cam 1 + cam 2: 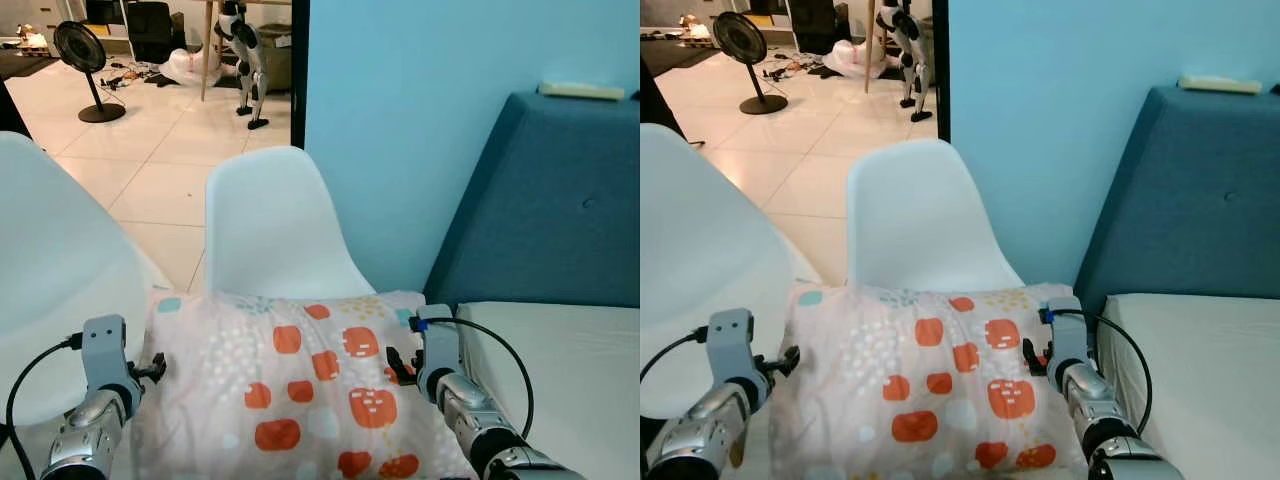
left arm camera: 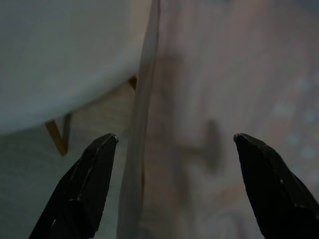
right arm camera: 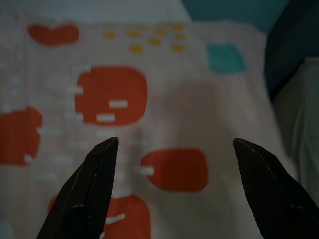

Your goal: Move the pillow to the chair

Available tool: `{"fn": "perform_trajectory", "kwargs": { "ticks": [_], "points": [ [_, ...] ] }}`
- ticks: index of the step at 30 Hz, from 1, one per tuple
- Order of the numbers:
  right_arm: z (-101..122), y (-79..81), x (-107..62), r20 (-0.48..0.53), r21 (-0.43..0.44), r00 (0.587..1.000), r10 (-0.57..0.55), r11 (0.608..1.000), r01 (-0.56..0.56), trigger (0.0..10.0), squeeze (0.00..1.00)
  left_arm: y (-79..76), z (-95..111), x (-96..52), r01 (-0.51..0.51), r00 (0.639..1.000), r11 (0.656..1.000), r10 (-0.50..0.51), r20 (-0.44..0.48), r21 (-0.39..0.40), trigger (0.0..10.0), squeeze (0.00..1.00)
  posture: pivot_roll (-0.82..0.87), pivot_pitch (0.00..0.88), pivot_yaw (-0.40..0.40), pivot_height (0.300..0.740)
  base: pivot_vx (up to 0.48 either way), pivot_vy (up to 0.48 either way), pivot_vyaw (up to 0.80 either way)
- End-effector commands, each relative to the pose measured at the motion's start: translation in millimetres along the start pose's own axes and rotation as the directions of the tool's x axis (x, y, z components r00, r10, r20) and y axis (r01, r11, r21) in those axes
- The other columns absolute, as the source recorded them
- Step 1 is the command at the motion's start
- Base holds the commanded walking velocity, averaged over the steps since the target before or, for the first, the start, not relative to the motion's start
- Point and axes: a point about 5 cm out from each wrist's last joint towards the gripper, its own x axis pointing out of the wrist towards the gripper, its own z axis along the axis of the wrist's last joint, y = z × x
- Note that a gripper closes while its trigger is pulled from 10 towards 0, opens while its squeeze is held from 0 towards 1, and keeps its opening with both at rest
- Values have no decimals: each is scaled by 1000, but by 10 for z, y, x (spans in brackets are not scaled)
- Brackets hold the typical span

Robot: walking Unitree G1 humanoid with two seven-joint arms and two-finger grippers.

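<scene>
A pale pink pillow (image 1: 300, 385) with orange patches and a few teal ones lies close in front of me, between my two arms. Its far edge reaches the foot of the backrest of a white plastic chair (image 1: 270, 230). My left gripper (image 1: 150, 368) is at the pillow's left side and stands open, the pillow's edge (image 2: 149, 124) showing between the spread fingers (image 2: 94, 169). At the right side my right gripper (image 1: 398, 365) is open too, its fingers (image 3: 94, 174) wide apart over the patterned cloth (image 3: 164, 124). Whether the pillow rests on the seat is hidden.
A second white chair (image 1: 50, 270) stands close on the left. A dark blue sofa (image 1: 560, 210) with a white seat pad (image 1: 570, 370) is on the right, against a light blue wall (image 1: 400, 120). Beyond lie tiled floor (image 1: 150, 160), a standing fan (image 1: 85, 60) and another robot's legs (image 1: 250, 70).
</scene>
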Motion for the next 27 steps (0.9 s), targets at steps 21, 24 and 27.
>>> {"fn": "perform_trajectory", "kwargs": {
  "ticks": [21, 24, 27],
  "points": [
    [444, -152, 48, 161, 103, 985, -58, 994, 41, 10000, 0, 162, 133, -10, -17, 1000, 999, 16, 23, 36, 10000, 0, 28, 90, -38, 586, 0, 0, 0],
    [535, -215, 44, 185, 95, 980, -67, 994, 50, 10000, 0, 245, 156, -24, -34, 999, 999, 34, 23, 5, 10000, 0, 28, 102, -37, 586, 0, 0, 0],
    [699, -376, 26, 206, 87, 973, -107, 992, 91, 10000, 0, 393, 197, -59, -46, 999, 998, 46, 13, -40, 10000, 0, 30, 121, -38, 586, 0, 0, 0]
  ]
}}
